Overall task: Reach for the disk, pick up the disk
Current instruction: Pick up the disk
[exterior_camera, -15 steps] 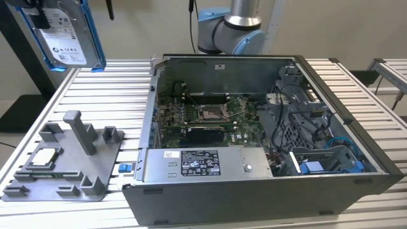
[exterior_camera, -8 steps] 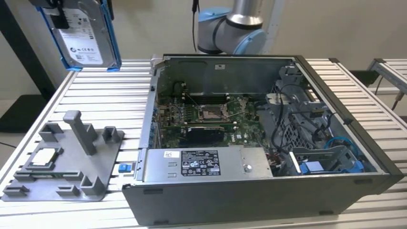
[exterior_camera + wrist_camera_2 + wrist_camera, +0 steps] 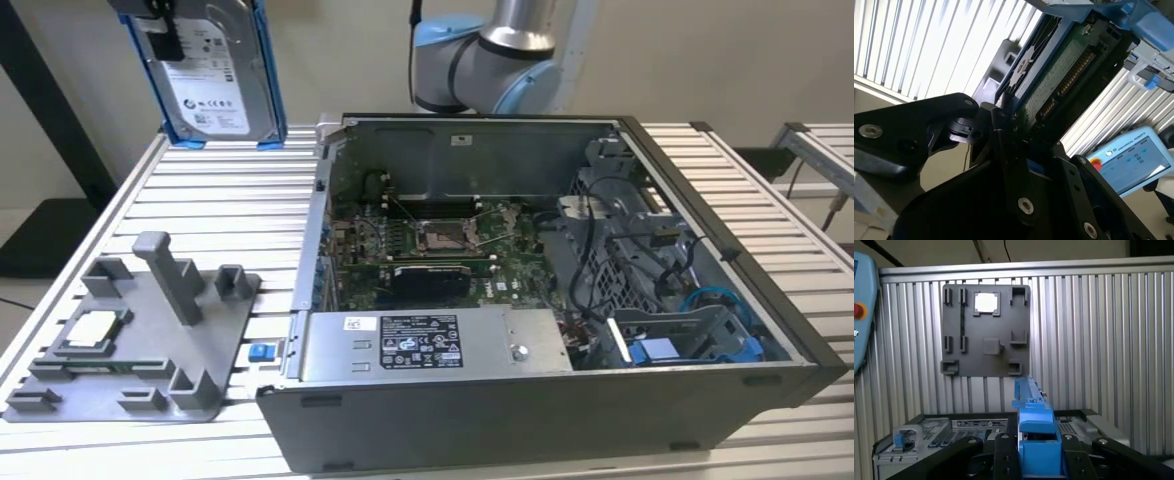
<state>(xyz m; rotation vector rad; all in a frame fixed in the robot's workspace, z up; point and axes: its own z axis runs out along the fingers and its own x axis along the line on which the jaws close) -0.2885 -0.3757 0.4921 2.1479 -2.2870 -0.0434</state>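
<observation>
You have the ribbed tabletop (image 3: pixel 200 200) carrying the open computer case (image 3: pixel 534 400), which takes up the middle and the exterior view's right. The grey holding fixture (image 3: pixel 134 330) lies flat just beside the case on the exterior view's left. The disk (image 3: pixel 214 85) is on neither of them. You see it upright at the exterior view's upper left with its label facing the camera, and it appears to hang clear above the tabletop's far corner. The first wrist view looks down past its blue frame onto the fixture and the case well below. The tool (image 3: pixel 1038 445) is clamped on the disk's edge, and in both wrist views its black fingers (image 3: pixel 1004 452) press the blue frame from either side, with the drive's circuit side showing in the second wrist view. I judge both the reach and the pickup done, with the disk carried in the air. The processor chip (image 3: pixel 91 328) sits in its pocket on the fixture, untouched.
</observation>
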